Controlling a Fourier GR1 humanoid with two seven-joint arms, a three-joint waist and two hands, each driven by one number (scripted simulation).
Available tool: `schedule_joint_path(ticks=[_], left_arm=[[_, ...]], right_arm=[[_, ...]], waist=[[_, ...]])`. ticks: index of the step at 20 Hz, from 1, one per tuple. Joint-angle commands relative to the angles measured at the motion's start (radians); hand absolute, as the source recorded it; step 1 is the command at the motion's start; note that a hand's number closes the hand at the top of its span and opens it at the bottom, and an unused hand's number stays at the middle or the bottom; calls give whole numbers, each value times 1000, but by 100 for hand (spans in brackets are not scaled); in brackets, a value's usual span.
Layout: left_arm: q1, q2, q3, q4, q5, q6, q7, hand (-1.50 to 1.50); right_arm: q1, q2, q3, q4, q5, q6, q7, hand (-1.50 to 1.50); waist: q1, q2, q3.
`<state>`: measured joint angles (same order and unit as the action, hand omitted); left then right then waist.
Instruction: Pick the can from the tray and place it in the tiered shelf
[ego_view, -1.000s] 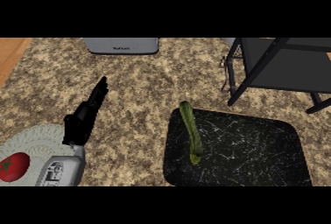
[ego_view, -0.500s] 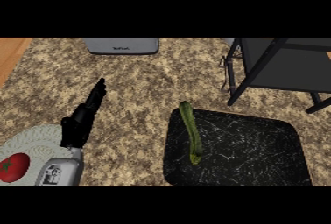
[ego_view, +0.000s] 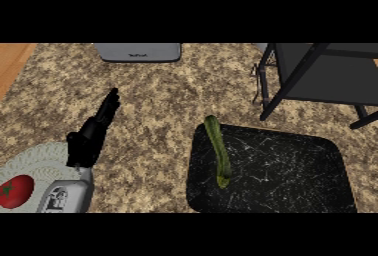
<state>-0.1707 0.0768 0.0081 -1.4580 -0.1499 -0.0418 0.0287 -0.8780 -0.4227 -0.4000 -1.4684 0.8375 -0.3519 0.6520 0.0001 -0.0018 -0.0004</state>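
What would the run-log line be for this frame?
left hand: open, over counter beside plate | right hand: not in view | tray: holds a long green item, no can visible | tiered shelf: nothing visible on it

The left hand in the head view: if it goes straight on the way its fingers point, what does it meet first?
Probably the grey appliance. The left hand points up and slightly right, toward the grey appliance at the far edge, which seems the first object in line; height is unclear.

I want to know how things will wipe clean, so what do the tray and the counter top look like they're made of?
The tray looks like polished black marble or a marble-patterned laminate: dark, with thin white veins; the look leaves it open. The counter top looks like speckled granite, mottled beige and brown.
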Motion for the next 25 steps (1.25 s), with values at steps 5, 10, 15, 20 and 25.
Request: schedule_joint_path(ticks=[5, 10, 15, 20, 25], left_arm=[[2, -21, -33, -24, -24, 13, 30, 0], [-25, 4, 20, 26, 12, -3, 27, 0], [9, 3, 20, -14, 0, 18, 35, 0], [25, -22, -12, 7, -23, 28, 5, 0], [35, -14, 5, 23, -18, 29, -36, 0]], right_arm=[[-10, -84, -142, -173, -74, -24, 129, -150], [31, -248, -299, -213, -191, 176, 278, -150], [228, -304, -451, -344, -339, 395, 362, -150], [382, -400, -670, -401, -529, 586, 318, -150], [508, -454, -928, -335, -734, 766, 246, -150]], waist=[[-12, -5, 0], [-32, -6, 0], [-51, -12, 2], [-44, -8, 1], [-46, -7, 1]])
